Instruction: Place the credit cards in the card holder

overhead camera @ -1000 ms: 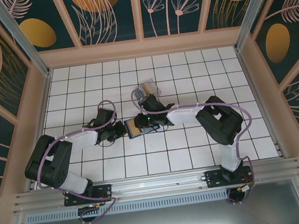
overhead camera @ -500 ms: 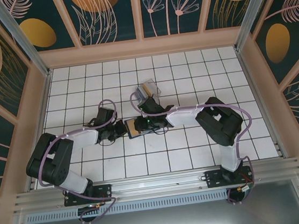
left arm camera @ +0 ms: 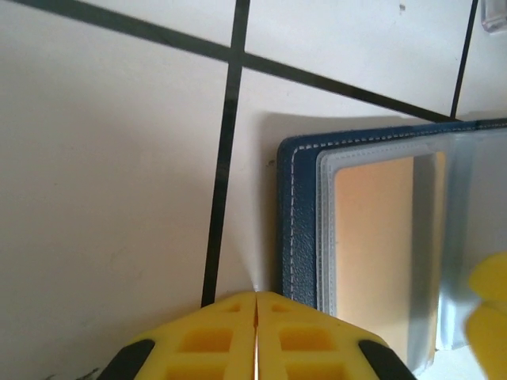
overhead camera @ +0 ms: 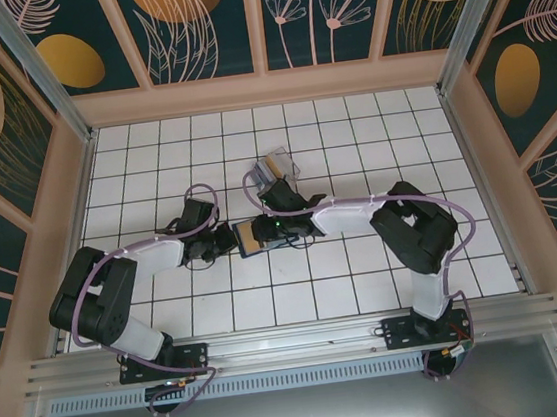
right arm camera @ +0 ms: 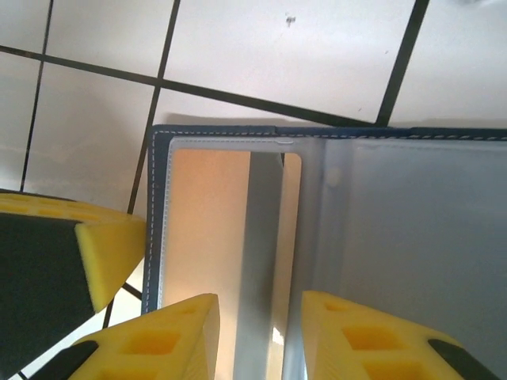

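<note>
Open blue wallet (left arm camera: 295, 206) at the centre of the overhead frame on the tiled tabletop (overhead camera: 350, 130). The clear card holder (overhead camera: 279, 165) stands near it, higher in the frame. A tan card (right arm camera: 207, 222) lies under the wallet's clear window. The left gripper (left arm camera: 255, 305), jaws together, meets the wallet's left edge. The right gripper (right arm camera: 253, 317), jaws apart, straddles a grey strip in the window. Probable step: drawing the card out. The left jaws should pin the wallet; the right should close on the card alone, not the sleeve.
</note>
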Tool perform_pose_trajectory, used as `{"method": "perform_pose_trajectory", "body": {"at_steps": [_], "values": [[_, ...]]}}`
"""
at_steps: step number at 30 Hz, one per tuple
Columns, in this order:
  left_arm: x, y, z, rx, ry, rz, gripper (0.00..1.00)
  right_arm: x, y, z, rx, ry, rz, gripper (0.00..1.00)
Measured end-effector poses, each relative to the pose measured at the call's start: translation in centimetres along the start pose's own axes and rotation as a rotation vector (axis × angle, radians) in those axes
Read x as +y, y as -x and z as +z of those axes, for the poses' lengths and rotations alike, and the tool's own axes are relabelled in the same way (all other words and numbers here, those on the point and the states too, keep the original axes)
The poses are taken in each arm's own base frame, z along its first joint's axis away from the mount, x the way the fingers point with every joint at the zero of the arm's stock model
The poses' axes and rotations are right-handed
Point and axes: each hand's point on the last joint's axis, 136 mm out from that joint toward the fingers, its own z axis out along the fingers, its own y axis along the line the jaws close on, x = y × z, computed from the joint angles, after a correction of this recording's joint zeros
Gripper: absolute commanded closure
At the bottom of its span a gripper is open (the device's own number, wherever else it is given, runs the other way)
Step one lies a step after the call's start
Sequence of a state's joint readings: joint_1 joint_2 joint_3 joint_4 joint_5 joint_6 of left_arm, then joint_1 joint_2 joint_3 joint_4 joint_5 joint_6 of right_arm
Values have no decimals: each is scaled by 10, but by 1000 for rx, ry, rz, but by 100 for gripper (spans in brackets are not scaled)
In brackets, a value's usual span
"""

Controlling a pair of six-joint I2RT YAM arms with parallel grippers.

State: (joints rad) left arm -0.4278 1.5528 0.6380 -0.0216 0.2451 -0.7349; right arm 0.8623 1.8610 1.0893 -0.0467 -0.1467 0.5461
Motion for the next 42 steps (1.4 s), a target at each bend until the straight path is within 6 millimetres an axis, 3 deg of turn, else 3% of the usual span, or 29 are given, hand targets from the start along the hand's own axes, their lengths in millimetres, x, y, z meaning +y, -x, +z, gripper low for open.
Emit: {"method": "perform_pose_trajectory", "body": {"at_steps": [8, 13, 21, 28, 42], "values": [[-19, 33, -40, -164, -7, 64, 69, -3, 39, -33, -92, -4, -42, 62], [-26, 45, -56, -237, -14, 93, 62, -27, 40, -34, -80, -34, 1, 61], [-13, 32, -27, -145, 16, 92, 59, -52, 3, -25, 9, -88, 43, 61], [-13, 25, -13, -108, -16, 78, 60, -55, -6, -15, 45, -83, 59, 62], [-15, 19, -2, -72, -45, 66, 65, -40, -8, -8, 54, -60, 34, 64]]}}
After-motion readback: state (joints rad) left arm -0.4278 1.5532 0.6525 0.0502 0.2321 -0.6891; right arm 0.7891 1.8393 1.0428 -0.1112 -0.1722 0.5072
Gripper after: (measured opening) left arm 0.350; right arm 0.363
